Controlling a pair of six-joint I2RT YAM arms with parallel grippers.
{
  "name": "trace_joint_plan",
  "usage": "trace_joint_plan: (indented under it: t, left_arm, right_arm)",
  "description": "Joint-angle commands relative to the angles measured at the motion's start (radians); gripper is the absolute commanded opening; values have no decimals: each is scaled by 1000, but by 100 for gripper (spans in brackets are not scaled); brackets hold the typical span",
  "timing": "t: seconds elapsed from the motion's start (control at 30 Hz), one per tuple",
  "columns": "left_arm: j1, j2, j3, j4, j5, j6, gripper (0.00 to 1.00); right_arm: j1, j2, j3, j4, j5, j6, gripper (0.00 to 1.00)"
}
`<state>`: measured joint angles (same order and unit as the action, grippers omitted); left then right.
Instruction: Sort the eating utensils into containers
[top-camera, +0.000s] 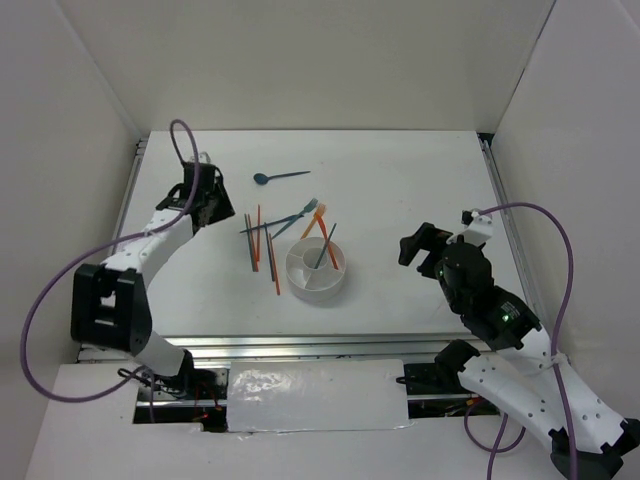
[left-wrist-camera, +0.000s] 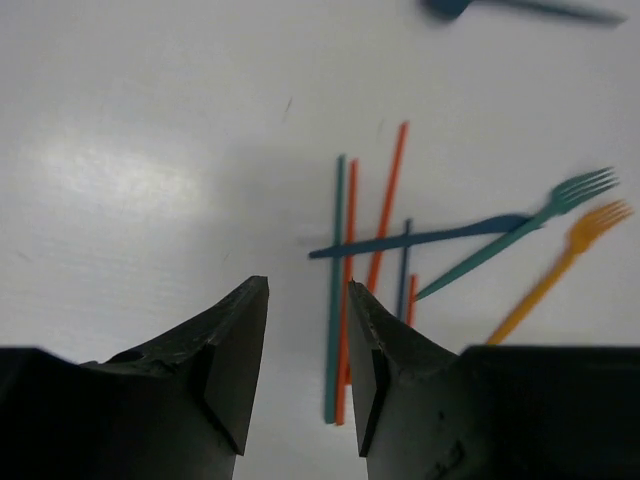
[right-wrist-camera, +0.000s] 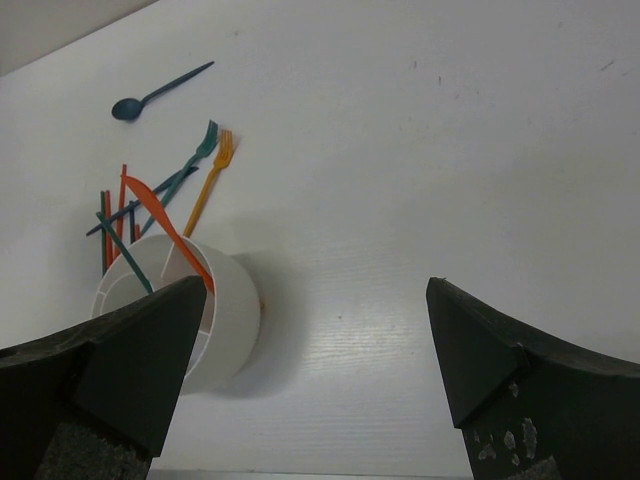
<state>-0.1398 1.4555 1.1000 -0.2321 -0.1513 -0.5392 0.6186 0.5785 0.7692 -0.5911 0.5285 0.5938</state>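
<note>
The white round holder (top-camera: 316, 270) stands mid-table with an orange piece (top-camera: 328, 250) and a dark teal stick (top-camera: 324, 245) leaning in it. Orange and teal chopsticks (top-camera: 256, 240) lie loose to its left, with a teal fork (top-camera: 300, 214) and an orange fork (top-camera: 312, 220) behind it. A blue spoon (top-camera: 278, 177) lies farther back. My left gripper (left-wrist-camera: 308, 292) is open by a narrow gap and empty, just left of the chopsticks (left-wrist-camera: 336, 300). My right gripper (right-wrist-camera: 315, 290) is wide open and empty, to the right of the holder (right-wrist-camera: 200, 320).
White walls enclose the table on the left, back and right. A dark blue piece (left-wrist-camera: 420, 238) lies across the chopsticks. The spoon also shows in the right wrist view (right-wrist-camera: 160, 92). Bare table surface (top-camera: 400, 190) lies between the holder and the right arm.
</note>
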Motion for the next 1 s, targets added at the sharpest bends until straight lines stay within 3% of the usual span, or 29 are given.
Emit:
trace_joint_plan:
  t: [0.0,0.33,0.5,0.97]
  left_arm:
    - [-33,87,29,-171,-137,-85,49]
    - [-93,282,34,-141,-122,-136,53]
    - [-110,298,-11,-67,-85,-143,58]
    - [-146,330,-5,-61,-83,-134,54]
  right_arm:
    - [6,7,38,25,4,-3,100]
    - [7,11,36,16,4,-3,100]
    - [7,18,36,25,2,-11,100]
    - [9,34,31,36,-4,-12,100]
